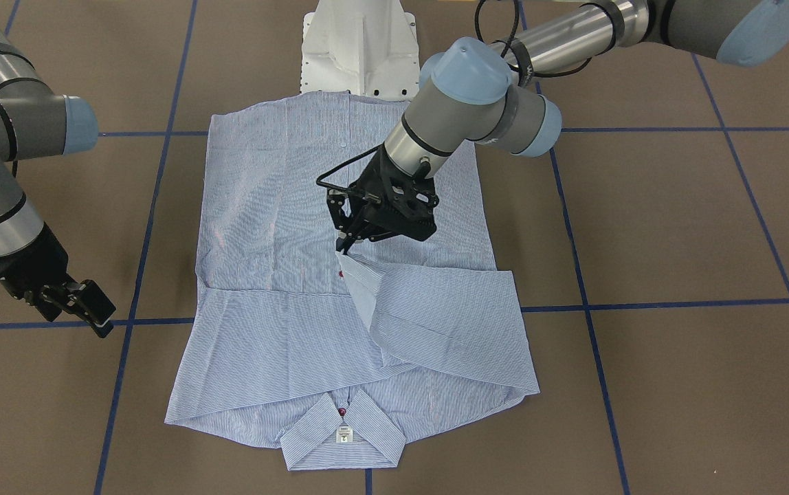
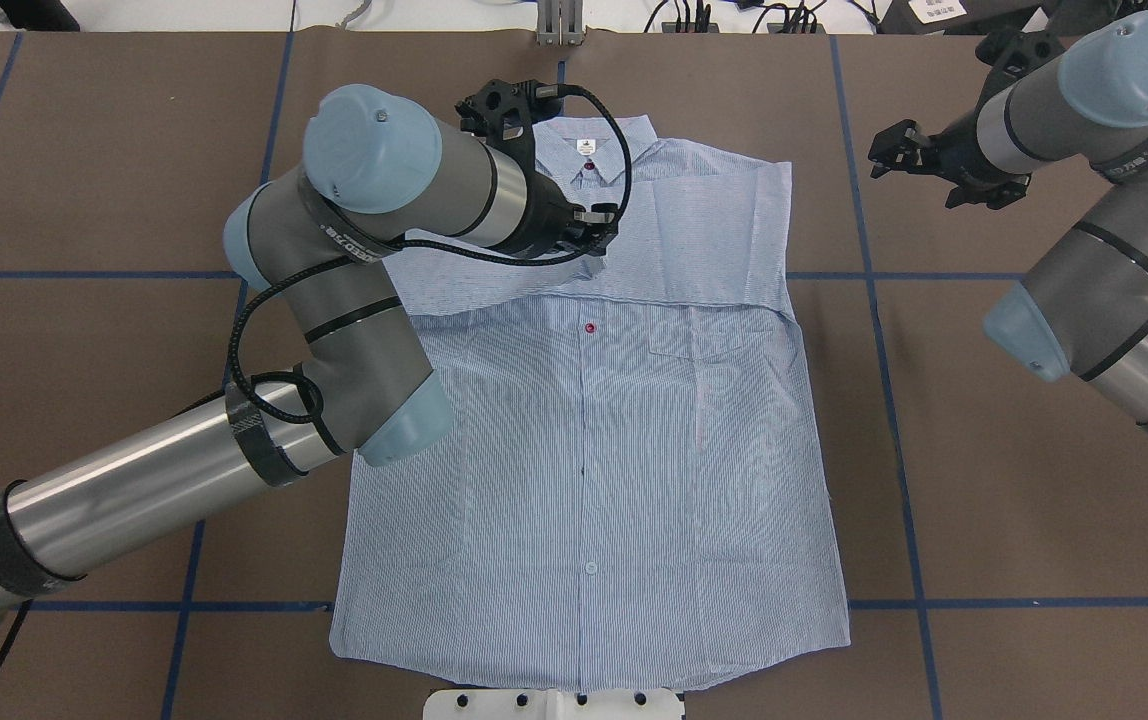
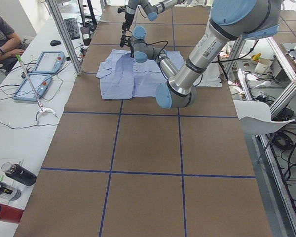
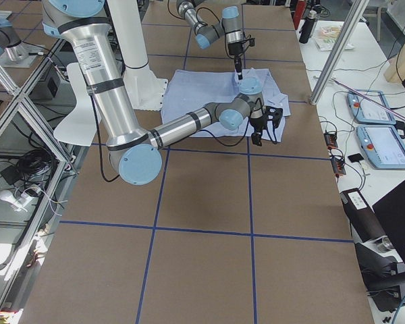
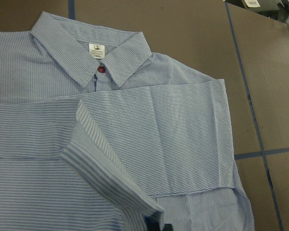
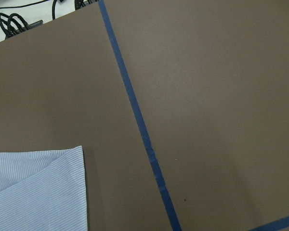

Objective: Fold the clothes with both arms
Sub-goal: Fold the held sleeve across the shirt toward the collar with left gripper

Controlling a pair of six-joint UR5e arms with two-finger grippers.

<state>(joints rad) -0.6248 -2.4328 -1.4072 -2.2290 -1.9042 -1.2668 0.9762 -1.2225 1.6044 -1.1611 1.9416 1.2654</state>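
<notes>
**Thin striped cotton: set the sleeve down flat**

Our shirt (image 2: 594, 450) lies buttons-up on the table (image 2: 84, 150), hem at the robot's edge, collar toward the far edge. The left gripper (image 1: 348, 246) pinches the cuff (image 1: 361, 275) just above the chest. We judge it best lowered level, then released. The right gripper (image 2: 914, 170) hovers wide and empty over bare table nearby.

Brown table (image 1: 676, 227), blue tape lines (image 1: 590, 330)

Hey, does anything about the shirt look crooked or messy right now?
Only the cuff pinched by the left hand: it stands up mid-chest, its sleeve creased on a slant. The rest of the shirt lies flat.
</notes>
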